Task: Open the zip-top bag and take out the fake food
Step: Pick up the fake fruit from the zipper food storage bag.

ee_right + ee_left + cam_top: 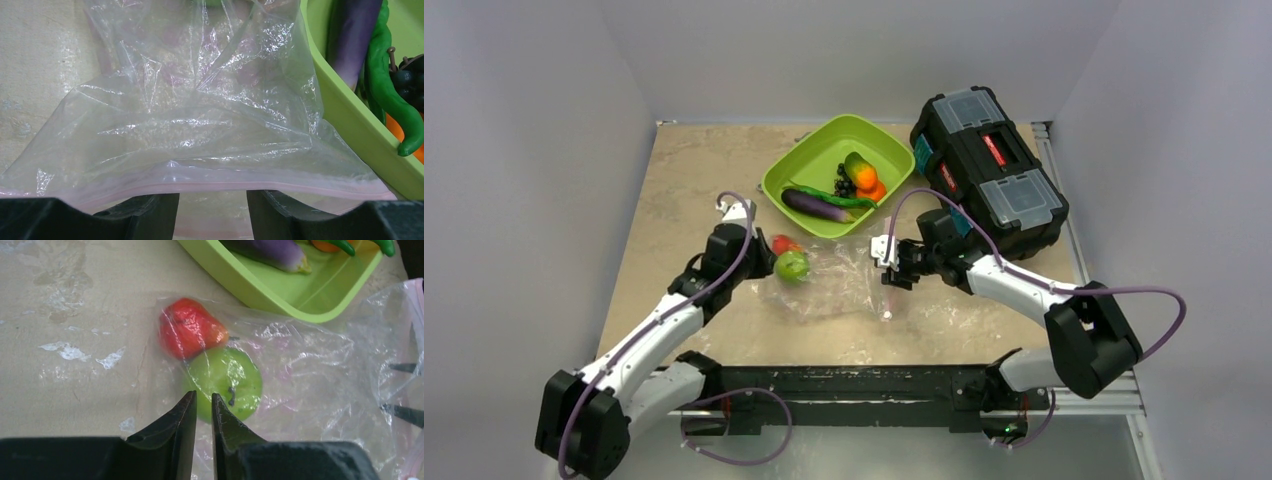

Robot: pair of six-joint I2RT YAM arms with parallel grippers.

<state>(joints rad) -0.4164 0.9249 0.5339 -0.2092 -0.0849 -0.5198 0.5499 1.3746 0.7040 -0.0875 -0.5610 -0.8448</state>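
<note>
The zip-top bag (844, 288) lies flat on the table in front of the green tray (809, 165). A red strawberry (190, 334) and a green lime (227, 380) are inside it at its left end. An eggplant (816, 205), green pod (834, 198), grapes (844, 184) and orange (866, 180) lie in the tray. My left gripper (203, 396) is nearly shut above the bag's plastic just before the lime. My right gripper (212, 195) is open at the bag's mouth, with the pink zip strip (200, 186) lying across its fingers.
A black toolbox (989, 170) stands at the back right, close to the tray and behind my right arm. Grey walls enclose the table on three sides. The tray's near rim (350, 135) sits just behind the bag.
</note>
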